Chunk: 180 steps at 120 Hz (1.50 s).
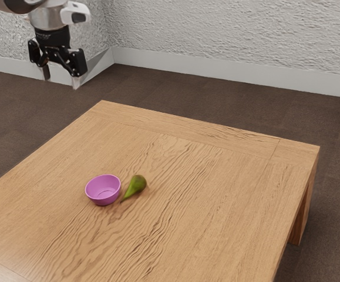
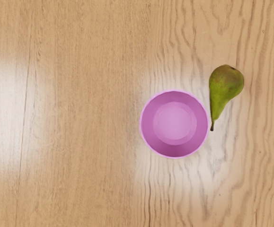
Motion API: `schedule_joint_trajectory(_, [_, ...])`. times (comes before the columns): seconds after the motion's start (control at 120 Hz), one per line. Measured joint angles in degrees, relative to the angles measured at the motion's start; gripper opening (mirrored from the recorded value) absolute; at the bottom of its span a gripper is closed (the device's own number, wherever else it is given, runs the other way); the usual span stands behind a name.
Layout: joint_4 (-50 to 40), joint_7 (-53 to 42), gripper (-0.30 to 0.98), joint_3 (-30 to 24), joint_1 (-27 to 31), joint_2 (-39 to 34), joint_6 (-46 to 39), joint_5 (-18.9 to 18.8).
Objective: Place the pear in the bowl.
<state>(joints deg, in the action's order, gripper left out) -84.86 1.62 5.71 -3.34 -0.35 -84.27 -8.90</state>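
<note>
Exterior view: pear (image 1: 137,184) nr bowl (image 1: 103,191), rm around, well off tbl edge (image 1: 211,126).

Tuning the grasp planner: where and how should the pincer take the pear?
Probably the fat body, from straight above, the open pincer closing across the stem-to-base line. The pear lies on its side with both flanks exposed there; the neck tapers, and its stem sits right by the bowl, likely leaving little clearance.

The exterior view's edges cut off the arm (image 1: 47,19) and table (image 1: 216,205).
</note>
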Motion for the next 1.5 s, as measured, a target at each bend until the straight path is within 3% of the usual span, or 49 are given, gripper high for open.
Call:
schedule_joint_trajectory(0.2, [-1.02, 0.41, 0.69, 0.07, 1.14, -0.23, -3.67, -0.04])
schedule_joint_trajectory(0.375, [-7.5, 1.36, 0.69, -0.27, 2.54, 0.07, -7.28, 1.43])
schedule_joint_trajectory(0.55, [-19.65, 2.75, 0.69, -0.54, 3.86, 0.89, -16.3, 4.36])
schedule_joint_trajectory(0.717, [-22.96, 3.62, 0.69, -1.88, 3.37, 5.38, -23.43, 8.2])
schedule_joint_trajectory(0.85, [-23.9, 2.9, 0.68, -3.06, -0.47, 8.82, -28.5, 9.73])
schedule_joint_trajectory(1.192, [-23.45, -3.65, 0.69, -3.02, 0.69, 19.55, -40.0, 11.67])
schedule_joint_trajectory(1.5, [-21.71, -12.12, 0.69, -3.06, 0.8, 23.53, -46.03, 12.33])
